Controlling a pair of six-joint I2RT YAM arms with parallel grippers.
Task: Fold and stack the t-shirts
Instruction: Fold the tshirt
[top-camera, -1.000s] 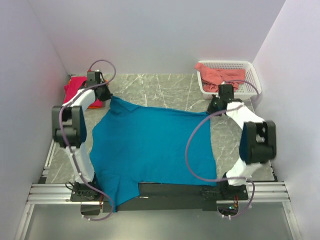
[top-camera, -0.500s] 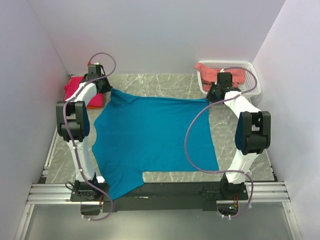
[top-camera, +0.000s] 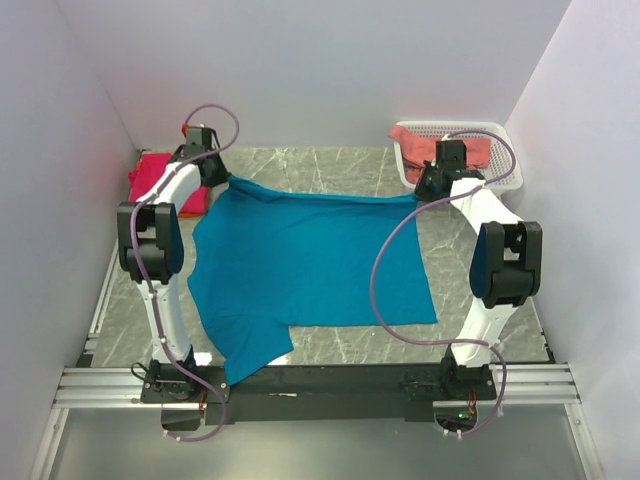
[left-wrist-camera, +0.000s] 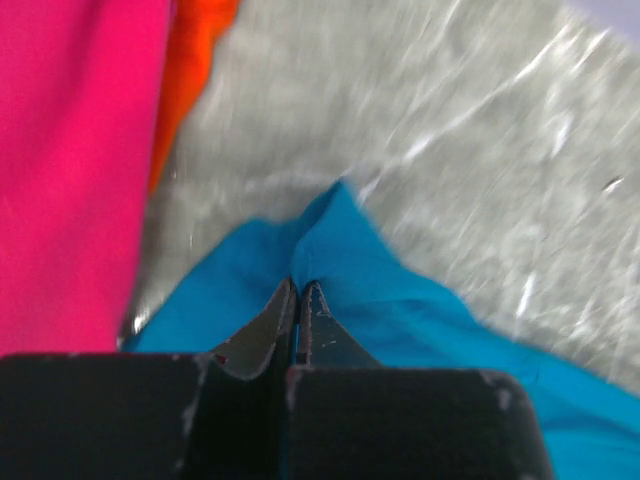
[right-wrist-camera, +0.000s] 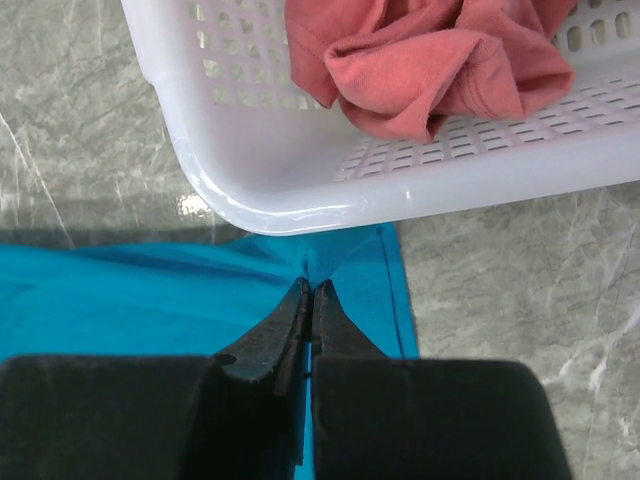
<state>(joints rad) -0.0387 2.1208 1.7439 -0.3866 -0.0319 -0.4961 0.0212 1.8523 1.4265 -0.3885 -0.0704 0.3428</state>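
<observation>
Teal-blue t-shirt (top-camera: 310, 260): left claw (left-wrist-camera: 298, 290) and right claw (right-wrist-camera: 311, 290), closed, pinch its far corners; left view blurred.

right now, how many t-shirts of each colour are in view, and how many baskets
teal-blue t-shirt: 1
magenta-pink t-shirt: 1
orange t-shirt: 1
salmon-pink t-shirt: 1
white basket: 1
total: 5
</observation>
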